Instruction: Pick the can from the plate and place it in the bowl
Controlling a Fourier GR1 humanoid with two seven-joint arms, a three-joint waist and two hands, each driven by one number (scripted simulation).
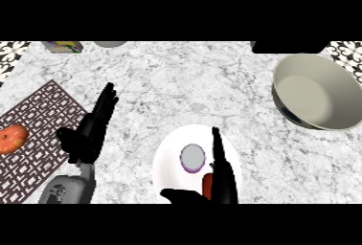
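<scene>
Can: I see it [192, 157] from above, a grey top with a purple rim, standing on the plate, slightly above the plate's centre.
Plate: white [168, 165], on the marble counter [191, 81]; its lower right part is covered by my right hand.
Right hand: it [225, 185] comes in from the lower edge, fingers straight and pointing up along the can's right side, thumb spread out low to the left, so nothing is grasped. I cannot tell whether the fingers touch the can.
Red shape: a small red patch [207, 184] sits against the palm; I cannot make out what it is.
Left hand: it [88, 136] is over the counter left of the plate, fingers straight and relaxed, holding nothing; its grey forearm [67, 189] is cut off at the bottom.
Bowl: large and pale [314, 93], at the right, well apart from the plate.
Mat: a dark patterned mat [42, 119] at the left, with an orange round fruit [10, 139] cut by the edge.
Top edge: several objects are cropped too much to identify.
</scene>
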